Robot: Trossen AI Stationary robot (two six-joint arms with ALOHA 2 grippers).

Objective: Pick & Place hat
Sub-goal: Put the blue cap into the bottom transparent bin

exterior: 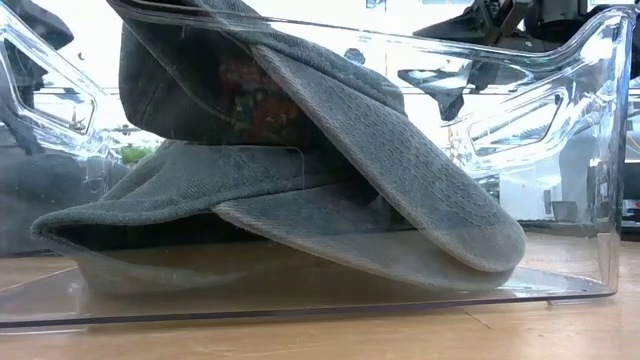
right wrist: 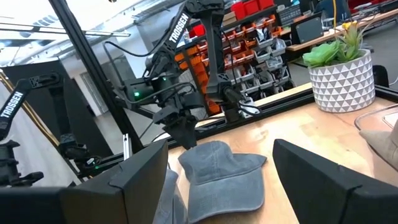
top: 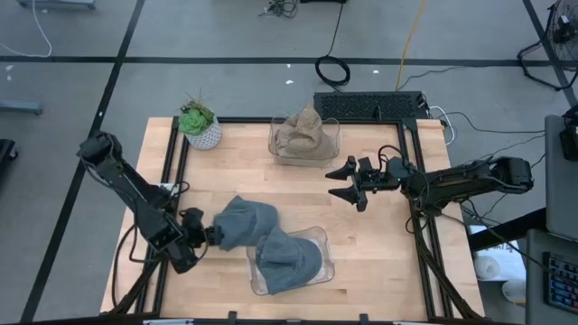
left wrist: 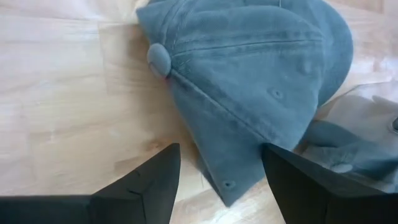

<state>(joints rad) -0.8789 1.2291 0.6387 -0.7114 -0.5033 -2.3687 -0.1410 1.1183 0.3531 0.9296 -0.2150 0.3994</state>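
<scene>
A grey-blue hat [top: 248,219] lies crown up on the wooden table, its right edge against a clear tray [top: 327,264] at the near middle. A second grey hat [top: 289,257] lies in that tray, filling the low view [exterior: 300,180]. My left gripper [top: 215,233] is open at the loose hat's left side, slanting down. In the left wrist view its fingers [left wrist: 155,180] stand on either side of the hat's [left wrist: 249,74] lower edge [left wrist: 229,185]. My right gripper [top: 348,181] hangs open above the table at the right, holding nothing.
A second clear tray [top: 336,135] at the far middle holds a tan hat [top: 302,134]. A potted plant in a white pot [top: 200,126] stands at the far left corner. Bare wood lies between the two trays and left of the loose hat.
</scene>
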